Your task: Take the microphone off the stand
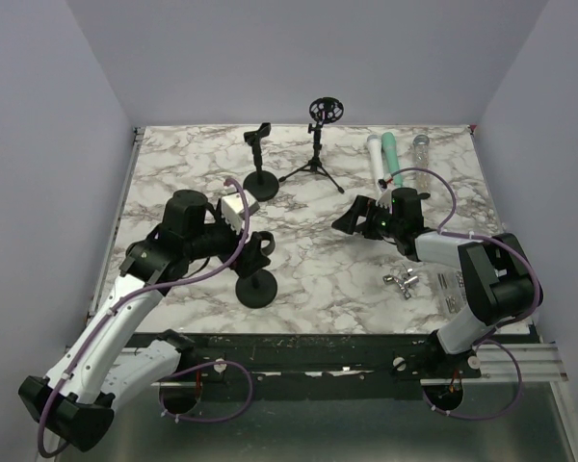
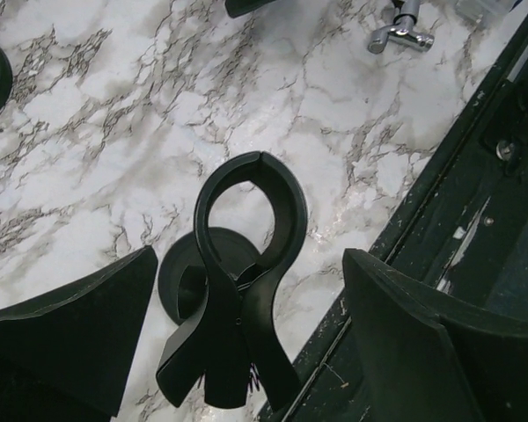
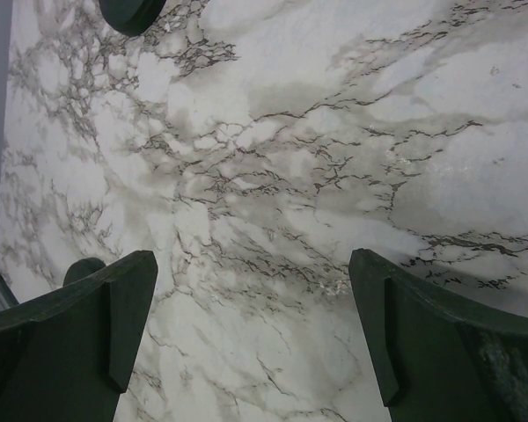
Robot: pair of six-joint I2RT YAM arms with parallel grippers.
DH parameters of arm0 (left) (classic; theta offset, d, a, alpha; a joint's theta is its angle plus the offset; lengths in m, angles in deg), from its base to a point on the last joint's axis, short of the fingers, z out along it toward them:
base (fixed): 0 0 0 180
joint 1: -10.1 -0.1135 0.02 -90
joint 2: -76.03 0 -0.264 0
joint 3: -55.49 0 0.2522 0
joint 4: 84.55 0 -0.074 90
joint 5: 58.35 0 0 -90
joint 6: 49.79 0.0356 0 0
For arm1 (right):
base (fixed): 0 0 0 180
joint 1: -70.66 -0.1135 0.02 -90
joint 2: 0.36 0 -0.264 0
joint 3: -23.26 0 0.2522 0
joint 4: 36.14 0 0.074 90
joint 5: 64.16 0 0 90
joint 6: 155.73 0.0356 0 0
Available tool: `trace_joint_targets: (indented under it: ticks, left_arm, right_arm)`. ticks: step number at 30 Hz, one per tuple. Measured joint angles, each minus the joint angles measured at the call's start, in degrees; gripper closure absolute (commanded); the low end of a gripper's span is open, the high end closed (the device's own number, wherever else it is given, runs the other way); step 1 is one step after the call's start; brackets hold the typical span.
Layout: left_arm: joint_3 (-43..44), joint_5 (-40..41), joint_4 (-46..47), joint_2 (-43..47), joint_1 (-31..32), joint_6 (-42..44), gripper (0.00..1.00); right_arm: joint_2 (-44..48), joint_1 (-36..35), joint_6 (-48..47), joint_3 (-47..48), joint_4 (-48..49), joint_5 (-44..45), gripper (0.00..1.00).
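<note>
Over a marble table (image 1: 173, 173), left gripper (image 2: 249, 253) spread wide either side of the clip (image 2: 238, 325) on the near stand (image 1: 255, 289), touching neither. Right gripper (image 3: 251, 255) likewise apart above bare marble. Clip empty, so removal apparently done: three microphones (image 1: 391, 152) lying far right, well apart from the stand. Next, probably closing the left gripper on the clip. Unclear which microphone was the target. Small metal fittings (image 1: 405, 280) beside the right arm too tiny to identify.

Bright even overhead light, soft shadows, sharp overhead view, near fingers (image 2: 70, 343) slightly blurred
</note>
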Motion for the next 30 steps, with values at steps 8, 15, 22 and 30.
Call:
trace_joint_targets:
  ticks: [8,15,22,30]
  left_arm:
    - [-3.4,7.8,0.9,2.2,0.0,-0.6,0.48]
    - [-5.4,11.9,2.5,5.9,0.1,-2.0,0.8]
    - [-5.6,14.7,3.1,6.1,0.1,-2.1,1.0]
    - [-5.6,25.1,5.6,5.8,0.1,-5.6,1.0]
  right_arm:
    - [0.0,0.0,0.0,0.0,0.0,0.0,0.0]
    - [-0.1,0.0,0.0,0.0,0.0,0.0,0.0]
    - [-0.1,0.0,0.0,0.0,0.0,0.3,0.0]
    - [-0.1,0.0,0.0,0.0,0.0,0.5,0.0]
